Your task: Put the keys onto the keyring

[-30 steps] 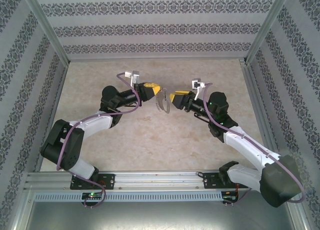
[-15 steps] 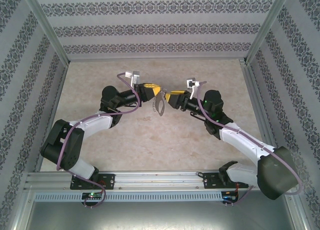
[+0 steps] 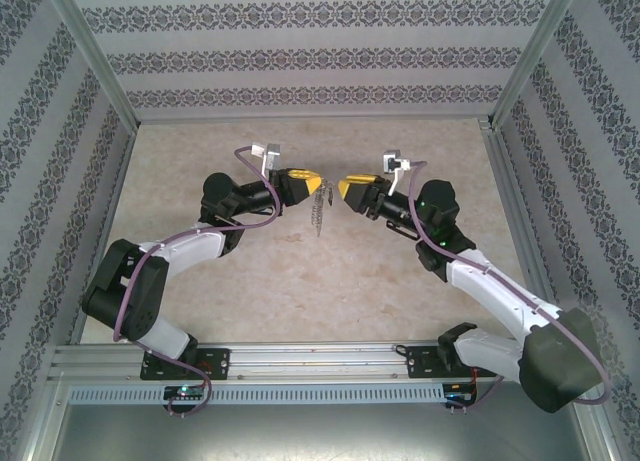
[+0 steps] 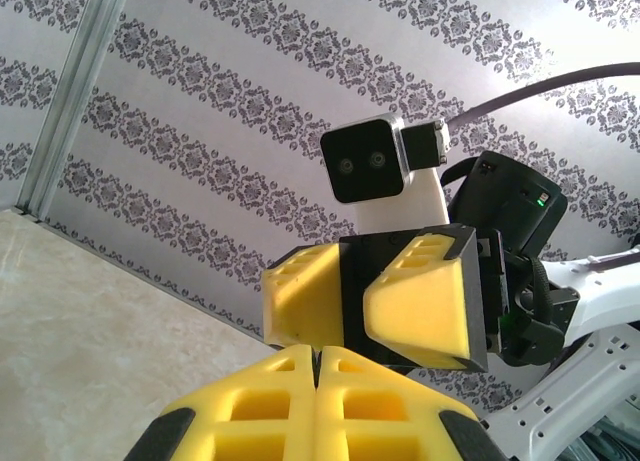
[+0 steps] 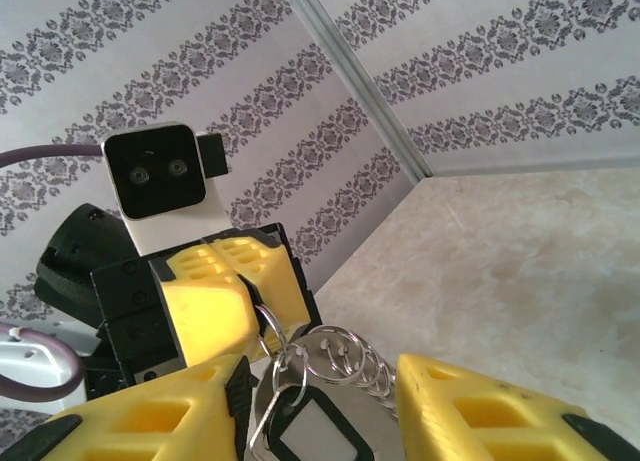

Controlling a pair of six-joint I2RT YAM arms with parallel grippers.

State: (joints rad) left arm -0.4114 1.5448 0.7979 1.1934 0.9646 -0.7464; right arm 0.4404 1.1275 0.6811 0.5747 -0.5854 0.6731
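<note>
Both arms are up over the pale marbled tabletop (image 3: 300,281), nose to nose at the middle. The left gripper (image 3: 318,185) has its yellow jaws pressed fully together, pinching the top of the thin silver-grey metal keyring (image 3: 318,214), which dangles below it well clear of the surface with its short chain of split rings trailing. The right gripper (image 3: 343,189) faces it from just beside, and its jaws stand apart with a clear gap. From the right wrist view the bunch hangs right in that gap, and nothing looks clamped there yet.

In that same view a dark-framed tag with a pale centre (image 5: 310,436) hangs low among the silver loops. Whether it is properly threaded onto the ring or just caught up in the bunch, I cannot tell.

The step in hand looks like the right arm taking hold of the tag or its loop. To do it well, the left arm should stay dead steady so the ring doesn't swing. The right jaws should close slowly on the tag alone, not on the chain, which could snag. Keep the approach level with the bunch, because a bump would set everything spinning.
</note>
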